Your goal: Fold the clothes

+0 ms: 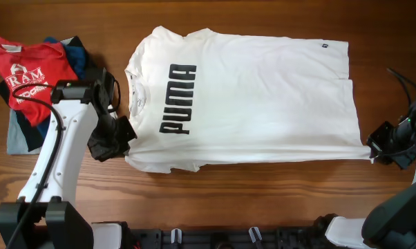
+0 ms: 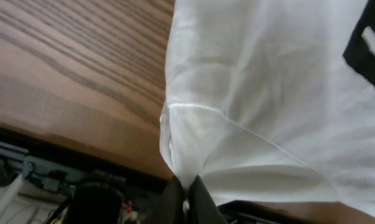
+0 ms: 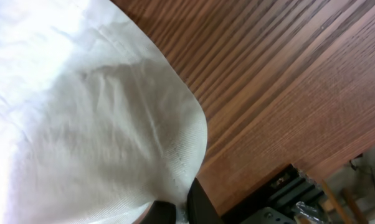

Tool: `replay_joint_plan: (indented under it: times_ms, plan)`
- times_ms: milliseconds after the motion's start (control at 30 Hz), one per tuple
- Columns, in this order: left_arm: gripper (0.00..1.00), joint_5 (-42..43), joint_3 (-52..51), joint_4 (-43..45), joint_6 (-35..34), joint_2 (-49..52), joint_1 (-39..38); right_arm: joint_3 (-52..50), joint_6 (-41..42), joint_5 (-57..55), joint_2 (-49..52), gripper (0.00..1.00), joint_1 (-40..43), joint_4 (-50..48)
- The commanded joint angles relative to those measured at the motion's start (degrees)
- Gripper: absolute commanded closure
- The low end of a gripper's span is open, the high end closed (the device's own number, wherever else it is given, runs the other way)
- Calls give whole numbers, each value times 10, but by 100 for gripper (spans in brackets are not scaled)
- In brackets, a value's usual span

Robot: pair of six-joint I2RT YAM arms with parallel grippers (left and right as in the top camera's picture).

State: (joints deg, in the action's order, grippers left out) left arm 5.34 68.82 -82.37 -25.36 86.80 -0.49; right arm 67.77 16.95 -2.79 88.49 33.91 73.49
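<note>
The clothes, a white T-shirt (image 1: 256,97) with black PUMA lettering, lie spread across the table with the collar to the left and the hem to the right. My left gripper (image 1: 125,142) is shut on the shirt's near sleeve edge; the left wrist view shows white cloth (image 2: 250,99) pinched between its dark fingers (image 2: 202,205). My right gripper (image 1: 374,153) is shut on the near hem corner, and the right wrist view shows that corner (image 3: 113,124) bunched between its fingers (image 3: 199,208). The near edge of the shirt runs taut between both grippers.
A pile of other garments (image 1: 39,83), a red T-shirt with white lettering on top of dark blue and grey ones, lies at the far left. The wooden table (image 1: 263,200) shows bare in front of the shirt. Its front edge carries black mounts (image 1: 215,238).
</note>
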Motion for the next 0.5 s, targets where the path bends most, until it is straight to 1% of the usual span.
replay_joint_plan:
  times_ms: [0, 100, 200, 333, 467]
  plan:
    - [96, -22, -12, -7, -20, -42, 0, -4, 36, -25, -11, 96, 4, -2]
    - [96, -23, -24, 1, -37, -80, 0, -4, 43, -28, -24, 96, 7, -5]
    - [96, -24, -39, 22, -39, -110, 0, -4, 52, -33, -34, 96, 9, -8]
    - [96, -27, -57, 47, -39, -125, 0, -4, 59, -35, -42, 96, 10, -11]
    - [96, -26, -70, 109, -39, -125, 0, -4, 7, 40, -39, 96, 5, -37]
